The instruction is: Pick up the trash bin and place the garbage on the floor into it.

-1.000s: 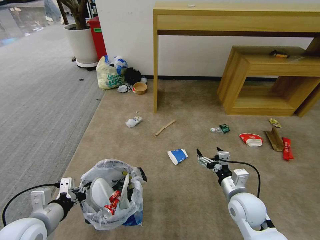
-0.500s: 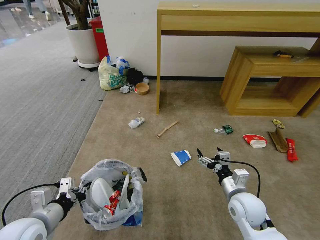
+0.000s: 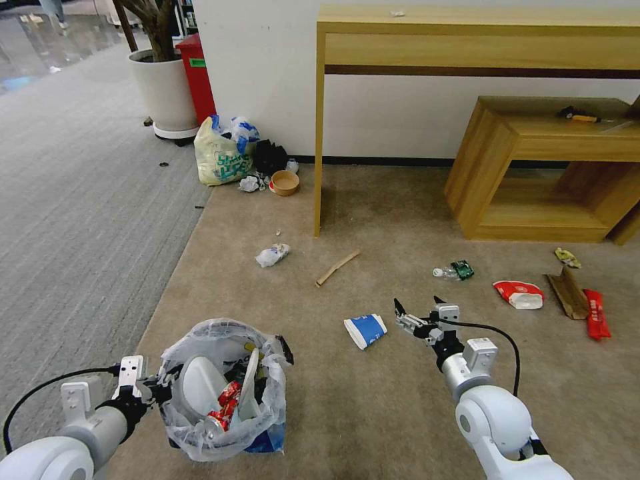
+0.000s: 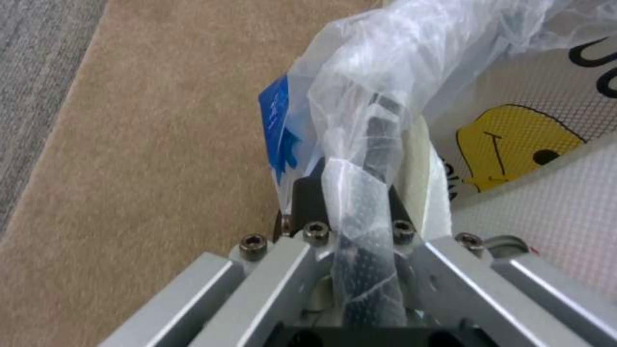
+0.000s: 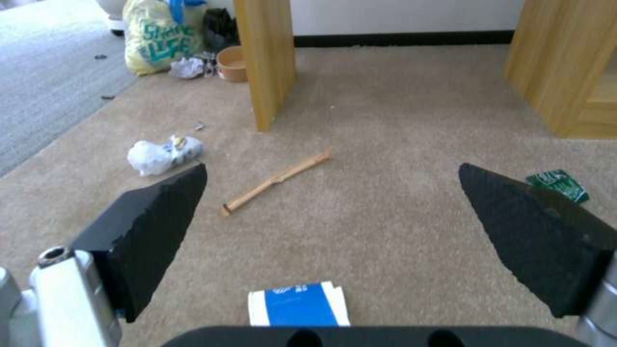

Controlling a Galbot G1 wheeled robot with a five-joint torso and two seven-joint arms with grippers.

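I hold the small round white trash bin (image 3: 223, 393) with its crinkly whitish plastic liner at the lower left of the head frame, my left gripper (image 3: 157, 389) pinching its rim through the bag; in the left wrist view the jaws are pressed together on that plastic-covered rim (image 4: 366, 193). My right gripper (image 3: 417, 313) hangs with jaws spread wide, just beside the blue and white paper cup (image 3: 365, 330) lying on its side on the beige short-pile carpet floor (image 3: 373, 413), near the frame centre. I judge this cup light and easily crushed, so I would take it across the body with soft pressure. The wooden stick (image 3: 337, 267) lies farther up.
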